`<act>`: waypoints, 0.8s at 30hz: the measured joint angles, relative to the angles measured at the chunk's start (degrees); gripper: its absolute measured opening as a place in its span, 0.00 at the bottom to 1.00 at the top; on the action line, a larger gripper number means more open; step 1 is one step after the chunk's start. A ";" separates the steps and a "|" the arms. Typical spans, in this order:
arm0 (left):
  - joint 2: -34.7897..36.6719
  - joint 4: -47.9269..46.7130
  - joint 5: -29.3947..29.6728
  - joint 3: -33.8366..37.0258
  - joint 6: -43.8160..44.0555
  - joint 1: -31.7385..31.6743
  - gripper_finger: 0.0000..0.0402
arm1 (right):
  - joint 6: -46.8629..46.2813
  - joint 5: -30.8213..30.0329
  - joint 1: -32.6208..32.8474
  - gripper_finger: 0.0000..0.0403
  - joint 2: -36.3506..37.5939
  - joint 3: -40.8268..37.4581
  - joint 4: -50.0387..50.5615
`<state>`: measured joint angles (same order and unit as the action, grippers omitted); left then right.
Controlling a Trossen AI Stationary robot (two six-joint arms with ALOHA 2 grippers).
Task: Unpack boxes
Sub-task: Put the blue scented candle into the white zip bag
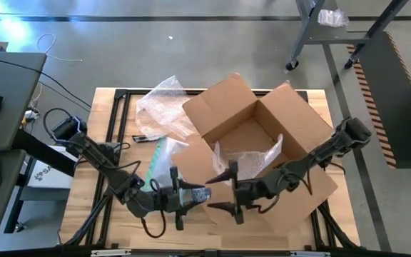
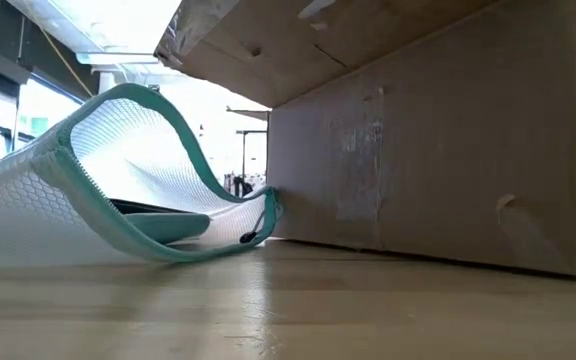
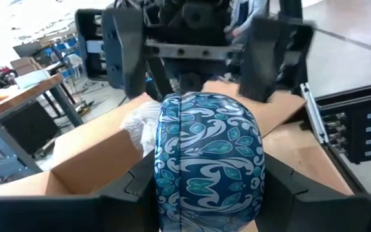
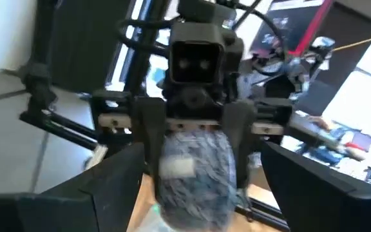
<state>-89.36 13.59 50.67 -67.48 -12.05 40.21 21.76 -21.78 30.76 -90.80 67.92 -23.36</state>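
Observation:
The brown cardboard box (image 1: pixel 262 135) stands open on the wooden table (image 1: pixel 91 207), with bubble wrap (image 1: pixel 252 158) inside it. Just off its near left corner, my left gripper (image 1: pixel 193 195) is shut on a rounded thing with a blue-and-white leaf pattern (image 3: pixel 208 154). In the right wrist view the same blue thing (image 4: pixel 195 171) carries a white label. My right gripper (image 1: pixel 228 189) faces it from the table's right, open. Its fingers (image 4: pixel 111 187) stand wide on either side of the blue thing without touching it. My left gripper pinches the blue patterned thing by its two opposite sides (image 3: pixel 163 180), one finger on each. The fingers (image 4: pixel 152 138) lie level and point toward the table's right. The thing is lifted clear of the table, and its rounded far end sticks out past the fingertips toward my right gripper.
A clear mesh pouch with a teal edge (image 2: pixel 118 170) lies on the table left of the box, also seen from above as the pouch (image 1: pixel 159 160). A loose sheet of bubble wrap (image 1: pixel 163 107) lies at the far left of the box. The box flaps (image 1: pixel 216 103) stand out sideways.

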 joint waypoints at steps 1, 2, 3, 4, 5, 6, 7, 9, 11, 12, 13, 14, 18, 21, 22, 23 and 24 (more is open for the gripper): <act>0.00 0.04 0.05 -0.01 0.00 -0.03 0.37 | -0.71 0.66 -0.21 0.73 -0.47 0.55 0.67; 0.00 0.19 0.05 -0.01 0.00 -0.07 0.37 | -1.11 1.26 -0.40 0.73 -1.20 1.23 0.86; 0.02 0.12 0.04 -0.01 -0.02 -0.05 0.37 | -1.18 1.33 -0.49 0.73 -1.86 1.81 1.15; 0.02 0.05 0.05 -0.01 -0.02 -0.06 0.37 | -1.12 1.35 -0.50 0.73 -2.40 2.32 2.00; 0.02 0.02 0.02 -0.01 -0.02 -0.07 0.37 | -0.97 1.19 -0.57 0.73 -2.89 2.96 2.85; 0.02 0.04 0.03 -0.01 -0.04 -0.07 0.37 | -0.94 0.58 -0.67 0.73 -3.25 3.59 3.70; 0.02 0.11 0.06 -0.01 -0.04 -0.07 0.37 | -0.93 -0.01 -0.72 0.72 -3.38 3.92 4.61; 0.02 -0.09 0.05 -0.01 -0.04 -0.07 0.37 | -1.29 -0.45 -0.79 0.68 -3.39 4.42 5.53; 0.02 -0.43 -0.24 0.02 -0.04 -0.10 0.37 | -2.12 -0.50 -1.09 0.63 -3.32 4.46 5.71; 0.02 -0.28 -0.51 0.02 -0.05 -0.11 0.38 | -2.53 -0.50 -1.19 0.59 -3.32 4.46 6.07; 0.02 -0.26 -0.49 0.02 -0.29 -0.11 0.39 | -2.99 -0.53 -1.32 0.55 -3.32 4.46 6.23; 0.02 -0.30 -0.44 0.02 -0.67 -0.11 0.41 | -3.58 -0.25 -1.49 0.51 -3.32 4.46 6.45; 0.02 -1.69 -0.59 0.02 -0.16 -0.11 0.47 | -4.23 -0.02 -1.81 0.38 -3.28 4.48 7.15; 0.02 -3.80 -2.15 0.02 0.44 -0.11 0.49 | -3.57 -0.16 -1.69 0.38 -3.26 4.46 7.84; 0.02 -4.44 -2.37 -0.01 0.78 0.00 0.50 | -3.48 -0.67 -1.46 0.38 -3.08 4.46 8.25; 0.02 -4.95 -2.28 -0.03 1.13 0.23 0.50 | -3.46 -1.67 -1.19 0.38 -2.86 4.46 8.78; 0.02 -5.47 -1.73 -0.05 1.36 0.55 0.50 | -3.29 -2.95 -0.87 0.38 -2.39 4.44 9.52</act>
<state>-89.34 8.12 48.93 -67.53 -10.70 40.75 18.47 -24.73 29.89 -93.19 72.36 -13.84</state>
